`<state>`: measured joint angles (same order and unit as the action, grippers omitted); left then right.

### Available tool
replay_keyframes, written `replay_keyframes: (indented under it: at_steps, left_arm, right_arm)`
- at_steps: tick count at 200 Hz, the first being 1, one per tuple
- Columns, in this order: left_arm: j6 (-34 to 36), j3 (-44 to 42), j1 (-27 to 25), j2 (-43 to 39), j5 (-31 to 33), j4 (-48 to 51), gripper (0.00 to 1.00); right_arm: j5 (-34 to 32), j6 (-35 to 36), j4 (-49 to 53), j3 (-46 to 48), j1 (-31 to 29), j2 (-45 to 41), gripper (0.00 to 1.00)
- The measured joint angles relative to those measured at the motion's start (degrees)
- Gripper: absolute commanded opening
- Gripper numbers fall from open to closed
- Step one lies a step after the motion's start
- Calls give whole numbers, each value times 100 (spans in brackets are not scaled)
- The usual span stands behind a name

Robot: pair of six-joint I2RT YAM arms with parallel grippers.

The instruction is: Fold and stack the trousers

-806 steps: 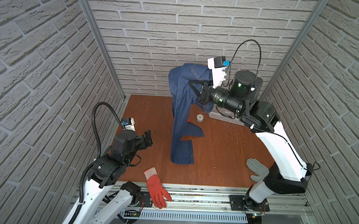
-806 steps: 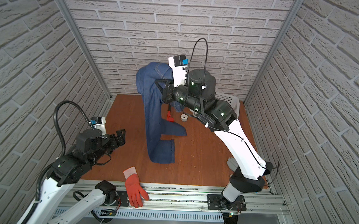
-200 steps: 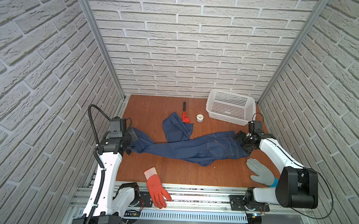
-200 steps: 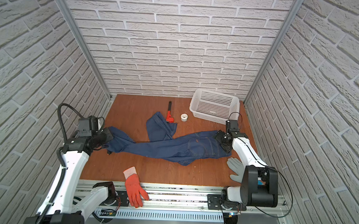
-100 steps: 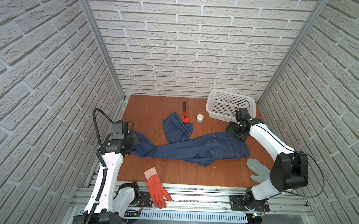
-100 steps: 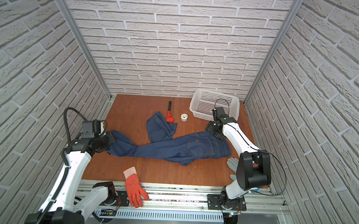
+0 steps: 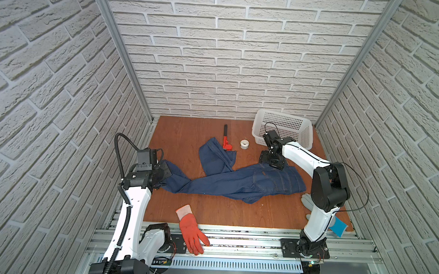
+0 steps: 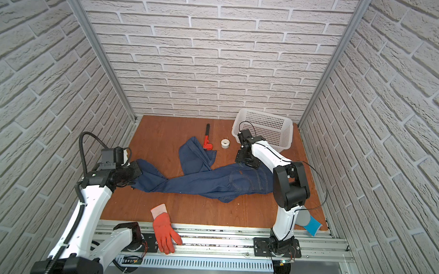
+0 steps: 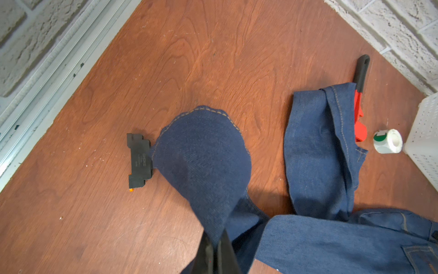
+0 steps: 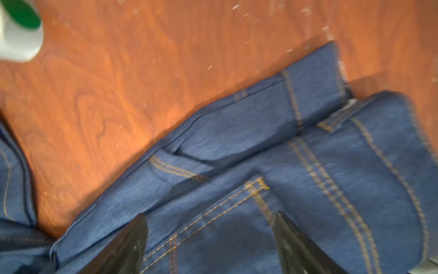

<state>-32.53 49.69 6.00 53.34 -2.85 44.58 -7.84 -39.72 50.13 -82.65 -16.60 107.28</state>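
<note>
Trousers [image 7: 237, 179], one pair; one basket [image 7: 289, 126]; one wrench [image 7: 226, 140]

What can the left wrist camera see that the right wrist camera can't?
Only the left wrist view: a small black plastic block, a red pipe wrench with a black handle, a white perforated plastic basket, and the left claw shut on a cuff of the dark blue denim trousers. Only the right wrist view: the open right claw above tan pocket stitching. Both: the trousers, the white tape roll and the brown wooden table.
</note>
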Motion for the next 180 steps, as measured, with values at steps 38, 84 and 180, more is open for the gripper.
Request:
replay_keyframes:
  at_steps: [38,84,180]
  left_arm:
    - [2,-35,0,-22,4,0,0]
    - [42,-28,0,-20,28,0,0]
    - [192,212,13,-15,188,63,0]
  right_arm:
    - [-4,116,90,26,-66,118,79]
    - [-103,273,186,328,-66,116,67]
    - [-269,437,302,422,-66,26,9]
